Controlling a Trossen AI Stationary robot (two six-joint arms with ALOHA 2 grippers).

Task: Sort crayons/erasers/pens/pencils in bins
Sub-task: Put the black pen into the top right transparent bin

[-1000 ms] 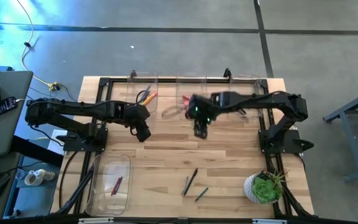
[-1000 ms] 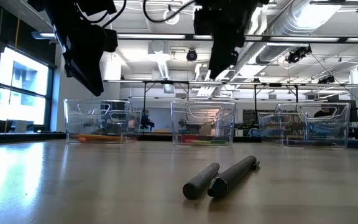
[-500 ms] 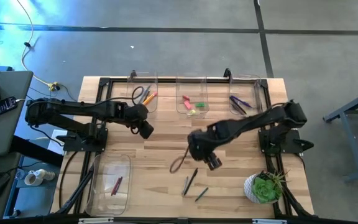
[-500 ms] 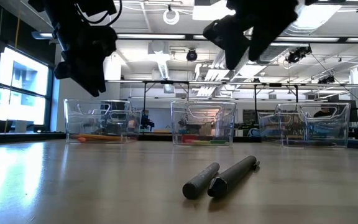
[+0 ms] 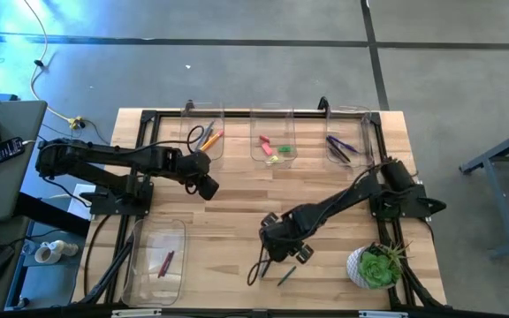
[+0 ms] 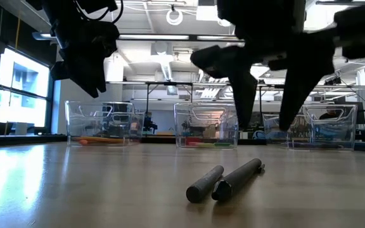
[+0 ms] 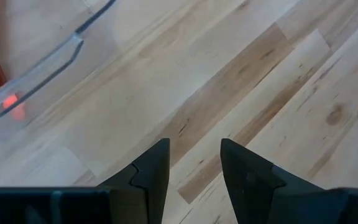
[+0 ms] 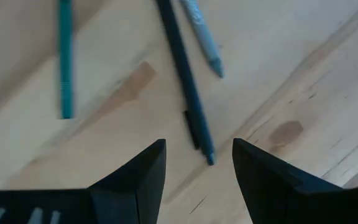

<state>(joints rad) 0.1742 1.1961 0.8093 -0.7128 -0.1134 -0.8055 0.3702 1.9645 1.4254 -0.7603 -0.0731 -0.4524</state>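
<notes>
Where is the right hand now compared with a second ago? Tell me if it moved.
Yes. In the high view the right hand has swung away from the middle clear plastic bin, toward the table's near edge, and now hangs open over the loose dark pens.

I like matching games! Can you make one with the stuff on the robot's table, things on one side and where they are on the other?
Things:
1. orange pencil
2. green eraser
3. red crayon
4. potted plant

Places:
A. long bin at the table's front left
B. middle bin at the back
C. front right corner of the table
D. back left bin

Pairs: 1-D, 2-B, 3-A, 4-C
</notes>
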